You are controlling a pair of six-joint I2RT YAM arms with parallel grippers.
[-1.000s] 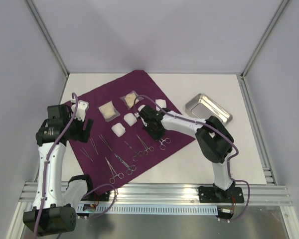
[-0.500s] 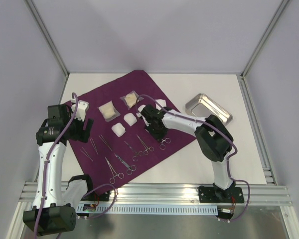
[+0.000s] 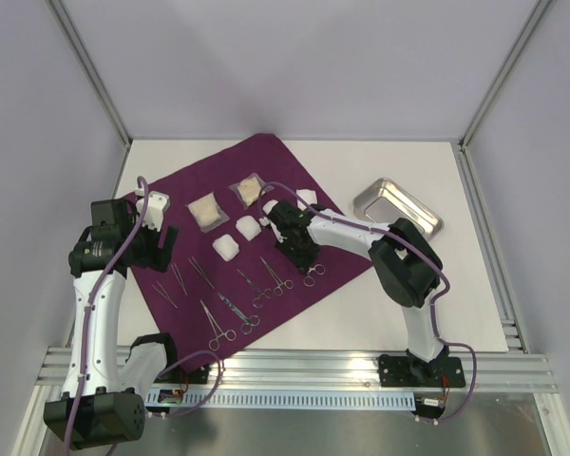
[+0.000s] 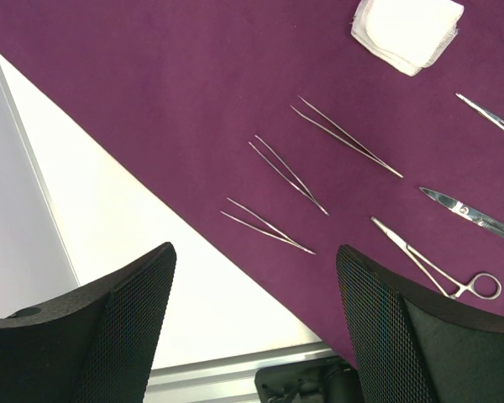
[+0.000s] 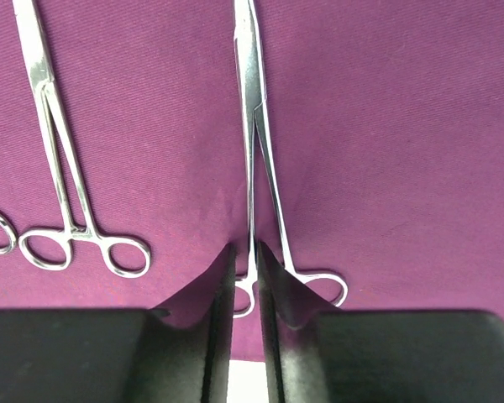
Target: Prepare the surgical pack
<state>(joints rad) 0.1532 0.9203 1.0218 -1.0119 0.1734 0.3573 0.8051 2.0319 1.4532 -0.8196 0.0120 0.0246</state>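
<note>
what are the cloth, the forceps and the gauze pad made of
The cloth looks like woven fabric, matte dark purple: a fine ribbed weave shows. The forceps are probably polished steel: bright mirror-like glints. The gauze pad seems soft white open-weave textile, maybe cotton: mesh shows at its edges.

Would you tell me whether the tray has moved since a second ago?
No. The tray sits where it did, off the cloth, near the right edge of the table.

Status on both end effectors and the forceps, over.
Left end effector open, empty, above cloth edge. Right end effector pinched on forceps handle, forceps lying on cloth. Nothing obstructing.
</note>
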